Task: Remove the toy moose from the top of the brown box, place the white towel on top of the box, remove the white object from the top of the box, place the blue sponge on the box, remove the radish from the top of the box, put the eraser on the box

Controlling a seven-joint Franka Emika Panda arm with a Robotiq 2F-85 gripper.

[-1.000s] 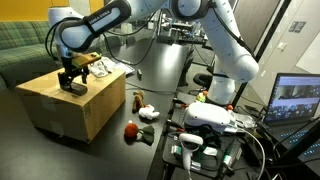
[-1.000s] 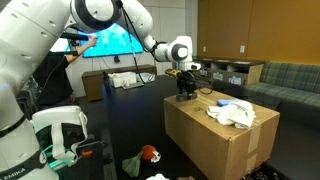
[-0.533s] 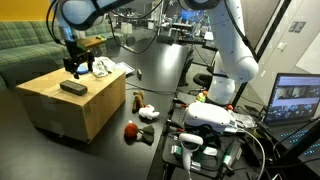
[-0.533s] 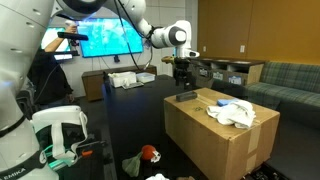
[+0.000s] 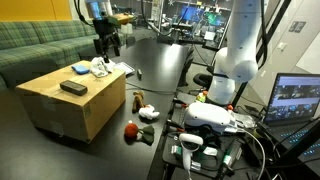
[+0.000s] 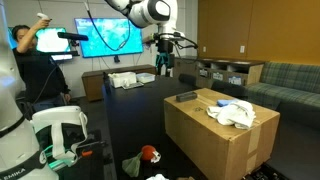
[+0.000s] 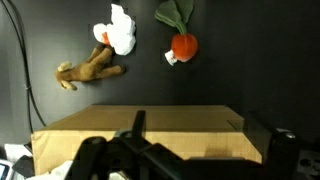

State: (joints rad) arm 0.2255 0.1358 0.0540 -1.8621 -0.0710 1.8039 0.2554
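The brown box [image 5: 60,105] stands on the dark table and also shows in the other exterior view [image 6: 225,135] and in the wrist view [image 7: 150,125]. A dark eraser [image 5: 73,87] lies on its top, also seen in an exterior view [image 6: 186,97]. The white towel [image 5: 101,68] and blue sponge [image 5: 80,69] lie on the box too; the towel [image 6: 235,114] and sponge [image 6: 228,104] show in both exterior views. The toy moose [image 7: 90,70], white object [image 7: 120,30] and radish [image 7: 182,46] lie on the dark table. My gripper [image 5: 107,42] is open and empty, high above the box.
A green sofa [image 5: 30,45] stands behind the box. A robot base with cables [image 5: 215,120] and a laptop [image 5: 295,100] are beside the toys. A person [image 6: 35,70] stands by a wall screen [image 6: 110,38]. A dark table [image 6: 140,90] is under the box.
My gripper let go of the eraser on the box top, then rose and moved away from the box. The eraser stays flat on the box.
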